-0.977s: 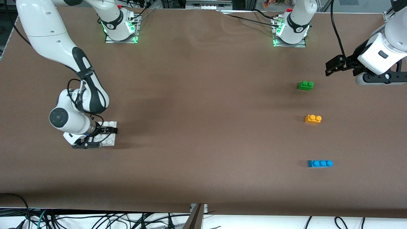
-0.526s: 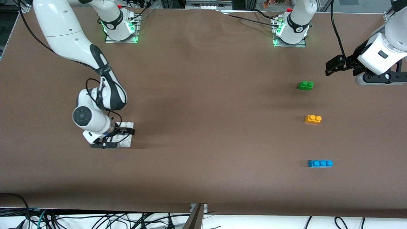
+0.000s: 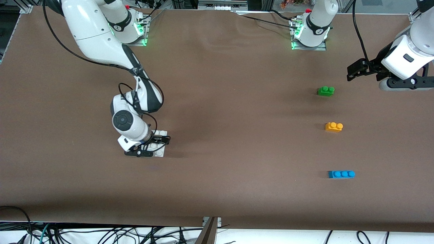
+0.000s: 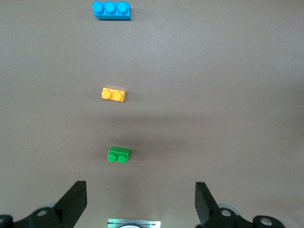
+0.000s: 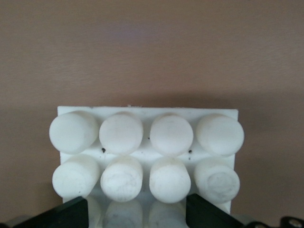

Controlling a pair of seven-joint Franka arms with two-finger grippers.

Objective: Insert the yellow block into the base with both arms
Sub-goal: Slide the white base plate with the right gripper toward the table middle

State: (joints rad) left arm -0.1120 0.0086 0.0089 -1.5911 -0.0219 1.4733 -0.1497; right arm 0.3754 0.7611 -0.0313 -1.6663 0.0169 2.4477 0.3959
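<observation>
Meanwhile, the base [image 3: 158, 148], a white studded plate, is seen between the open fingers of the right gripper [image 3: 153, 146], toward the right arm's end of the brown table [image 3: 217, 189]. Whether the plate is lifted or resting on the cloth cannot be told. Its studs fill the right wrist view, with a dark finger at either side of the plate.

The yellow block [image 3: 334, 126] is shown untouched toward the left arm's end, well apart from the base. A green brick [image 3: 326, 90] lies farther from the front camera than the yellow block, and a blue brick [image 3: 341, 174] nearer. The left gripper [image 3: 354, 71] is held in the air above the table beside the green brick, jaws spread wide and empty, the arm waiting.

A slip is judged the main risk: the plate is not pinched and could tilt or twist. The neighbouring green brick could also be nudged when the yellow block is approached.
</observation>
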